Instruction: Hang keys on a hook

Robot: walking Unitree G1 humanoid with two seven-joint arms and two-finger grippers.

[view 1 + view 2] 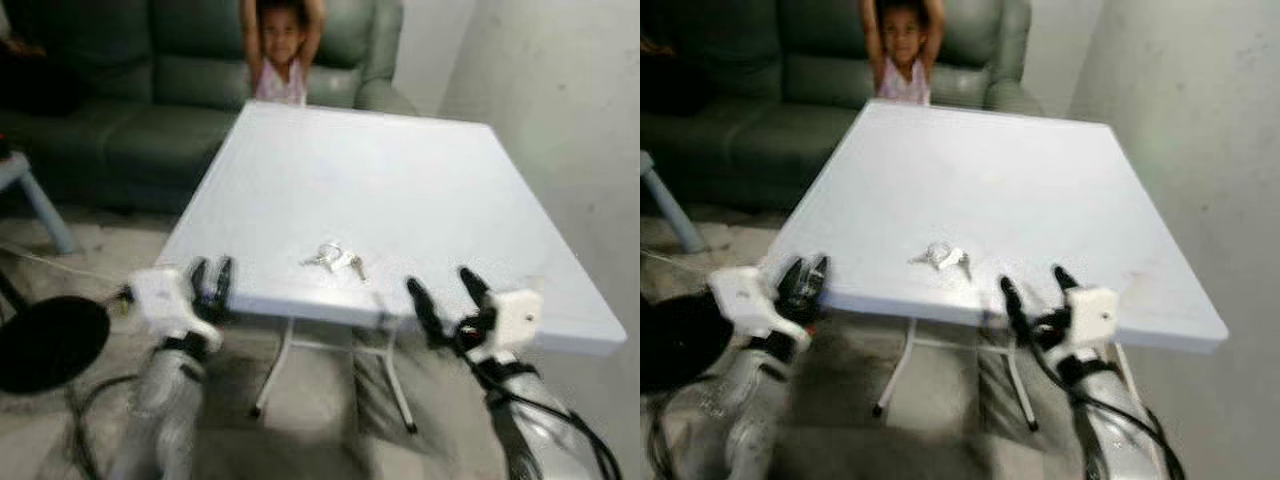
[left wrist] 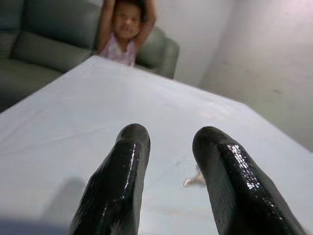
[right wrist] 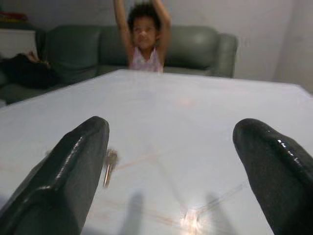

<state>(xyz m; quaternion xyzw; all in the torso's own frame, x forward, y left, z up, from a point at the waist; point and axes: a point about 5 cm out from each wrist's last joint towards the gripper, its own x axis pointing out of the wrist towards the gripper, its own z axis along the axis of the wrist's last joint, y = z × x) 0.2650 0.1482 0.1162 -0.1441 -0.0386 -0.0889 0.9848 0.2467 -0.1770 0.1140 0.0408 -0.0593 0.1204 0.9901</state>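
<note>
A small bunch of silver keys (image 1: pixel 335 259) lies on the white folding table (image 1: pixel 380 190), close to its near edge. My right gripper (image 1: pixel 447 293) hovers at that edge, a little right of the keys, open wide with nothing between its fingers (image 3: pixel 73 171). At the table's near left corner my left gripper (image 1: pixel 211 279) is open by a narrow gap and holds nothing. The keys (image 2: pixel 195 180) lie past its fingertips, off to one side. I see no hook.
A person (image 1: pixel 281 48) stands at the table's far edge with both arms raised, in front of a dark green sofa (image 1: pixel 110 110). A plain wall (image 1: pixel 570 130) rises on the right. A black round object (image 1: pixel 45 340) and cables lie on the floor at left.
</note>
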